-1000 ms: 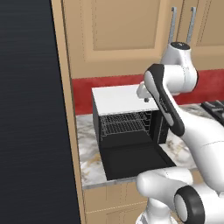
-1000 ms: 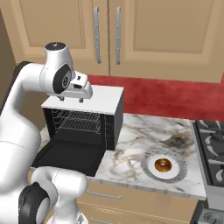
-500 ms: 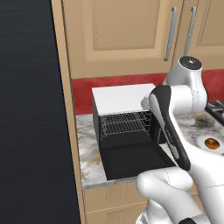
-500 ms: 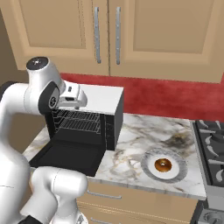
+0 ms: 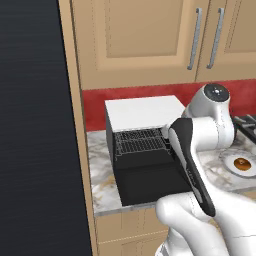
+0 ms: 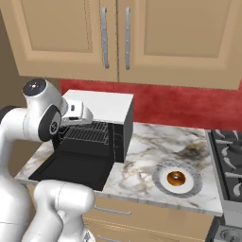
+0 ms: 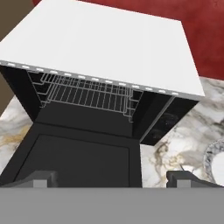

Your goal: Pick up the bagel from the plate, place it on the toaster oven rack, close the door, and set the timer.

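The bagel (image 6: 176, 178) lies on the round plate (image 6: 159, 176) on the marble counter, right of the oven; both also show at the right edge of the left base view, bagel (image 5: 242, 163) on plate (image 5: 227, 161). The black toaster oven has a white top (image 6: 99, 105), and its door (image 6: 71, 168) hangs open, lying flat. The wire rack (image 7: 87, 96) inside is bare. My gripper (image 7: 111, 177) hovers open above the door (image 7: 74, 159), facing the oven mouth, with nothing between its fingers. In the right base view the gripper (image 6: 84, 119) sits at the oven's upper left front corner.
A stove (image 6: 229, 160) stands at the counter's right end. Wooden wall cabinets (image 6: 118, 38) hang above a red backsplash. A tall dark panel (image 5: 35, 125) borders the counter on the left. My own arm (image 5: 192, 150) blocks part of the oven front in the left base view.
The arm has swung and folded lower, bringing the hand down in front of the oven's upper edge. The jaws are still open. Bagel, plate and oven have not moved.
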{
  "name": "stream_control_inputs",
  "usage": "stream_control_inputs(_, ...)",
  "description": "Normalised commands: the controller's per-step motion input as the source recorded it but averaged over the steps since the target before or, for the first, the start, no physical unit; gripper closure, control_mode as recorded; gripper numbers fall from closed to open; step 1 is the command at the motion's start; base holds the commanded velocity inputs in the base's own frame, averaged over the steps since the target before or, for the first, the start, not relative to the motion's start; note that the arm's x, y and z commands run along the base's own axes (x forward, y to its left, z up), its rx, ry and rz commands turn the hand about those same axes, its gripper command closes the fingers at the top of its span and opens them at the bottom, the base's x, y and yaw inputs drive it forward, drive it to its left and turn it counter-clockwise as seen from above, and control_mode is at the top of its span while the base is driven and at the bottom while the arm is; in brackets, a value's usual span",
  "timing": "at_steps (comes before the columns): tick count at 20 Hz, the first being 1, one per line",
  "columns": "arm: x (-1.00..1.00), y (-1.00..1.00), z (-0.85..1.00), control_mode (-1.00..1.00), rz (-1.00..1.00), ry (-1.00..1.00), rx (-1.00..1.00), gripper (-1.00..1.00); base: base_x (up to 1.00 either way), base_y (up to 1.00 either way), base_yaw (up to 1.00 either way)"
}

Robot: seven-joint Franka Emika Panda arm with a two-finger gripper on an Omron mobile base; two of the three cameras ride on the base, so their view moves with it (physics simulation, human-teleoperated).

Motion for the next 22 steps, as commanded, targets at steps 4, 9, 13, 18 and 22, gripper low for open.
stream_control_inputs(4, 0.00, 0.00, -0.24, -1.00, 0.06, 0.00, 0.00, -1.00, 0.00, 0.00, 0.00)
stream_control_inputs(9, 0.00, 0.00, -0.24, -1.00, 0.03, 0.00, 0.04, -1.00, 0.00, 0.00, 0.00)
stream_control_inputs(13, 0.00, 0.00, -0.23, -1.00, 0.00, 0.02, 0.21, -1.00, 0.00, 0.00, 0.00)
stream_control_inputs(18, 0.00, 0.00, -0.19, -1.00, 0.00, 0.01, 0.28, -1.00, 0.00, 0.00, 0.00)
stream_control_inputs(22, 0.00, 0.00, -0.12, -1.00, 0.00, 0.01, 0.32, -1.00, 0.00, 0.00, 0.00)
